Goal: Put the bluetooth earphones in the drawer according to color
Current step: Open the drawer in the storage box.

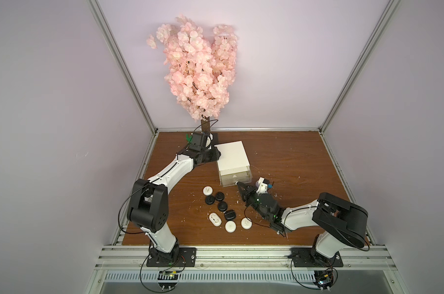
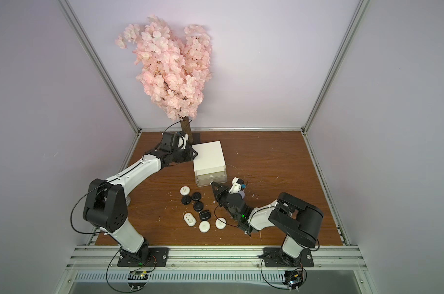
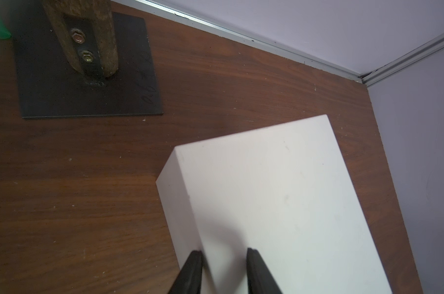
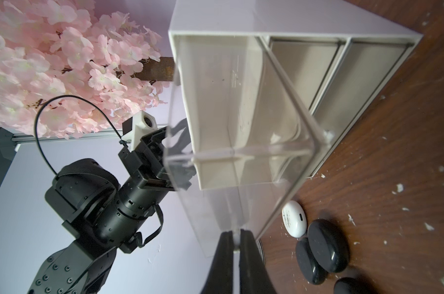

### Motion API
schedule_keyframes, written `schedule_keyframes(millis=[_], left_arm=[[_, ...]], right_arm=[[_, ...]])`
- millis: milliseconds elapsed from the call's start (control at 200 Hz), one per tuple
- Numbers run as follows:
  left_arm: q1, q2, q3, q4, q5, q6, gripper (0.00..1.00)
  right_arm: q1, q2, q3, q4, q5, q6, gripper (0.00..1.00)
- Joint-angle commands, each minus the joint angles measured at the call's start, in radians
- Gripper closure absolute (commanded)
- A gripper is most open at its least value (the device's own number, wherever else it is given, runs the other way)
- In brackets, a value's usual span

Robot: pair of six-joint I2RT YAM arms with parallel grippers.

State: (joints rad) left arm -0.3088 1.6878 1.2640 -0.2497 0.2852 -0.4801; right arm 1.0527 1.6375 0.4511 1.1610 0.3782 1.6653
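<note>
- Right claw (image 4: 237, 233) is nearly closed, pinching the small handle on the front of the top drawer (image 4: 241, 154). In a top view it sits at the cabinet front (image 1: 238, 183).
- That drawer stands partly out of the cabinet (image 1: 231, 155). Its body is clear, and we can't make out anything inside.
- Left claw (image 3: 223, 252) is narrowly parted, tips down on the cabinet top at its left edge. We see nothing clamped between them.
- Earphones are loose on the table (image 1: 292, 157), in a cluster in front of the cabinet, between the two arms.
- We count four white earphones (image 1: 230, 226) and four black earphones (image 1: 223, 206). Black ones are bunched mid-cluster. One white is at the far end, three at the near end.
- In the right wrist view, one white and a few black lie just beside the open drawer.
- The right wrist hangs just right of the cluster, near the rightmost white one.
- The pink tree (image 1: 198, 63) stands behind the cabinet on a dark base plate (image 3: 63, 96), with the left wrist in front of the plate, to the left of the cabinet.
- White scraps (image 4: 399, 187) are scattered over the table.
</note>
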Motion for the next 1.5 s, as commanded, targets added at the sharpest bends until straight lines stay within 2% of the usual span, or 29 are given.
schedule_keyframes(millis=[0, 1246, 1436, 1491], left_arm=[[-0.014, 0.038, -0.034, -0.054, -0.053, -0.003, 0.68], [-0.026, 0.032, -0.043, -0.03, -0.105, -0.058, 0.72], [-0.029, 0.029, -0.045, -0.028, -0.102, -0.059, 0.67], [-0.031, 0.027, -0.045, -0.028, -0.103, -0.059, 0.61]], right_arm=[[0.043, -0.019, -0.027, -0.074, -0.02, 0.015, 1.0], [0.219, -0.226, -0.067, -0.295, 0.12, 0.056, 1.0], [0.221, -0.264, -0.063, -0.339, 0.133, 0.036, 1.0], [0.221, -0.274, -0.061, -0.35, 0.139, 0.025, 0.9]])
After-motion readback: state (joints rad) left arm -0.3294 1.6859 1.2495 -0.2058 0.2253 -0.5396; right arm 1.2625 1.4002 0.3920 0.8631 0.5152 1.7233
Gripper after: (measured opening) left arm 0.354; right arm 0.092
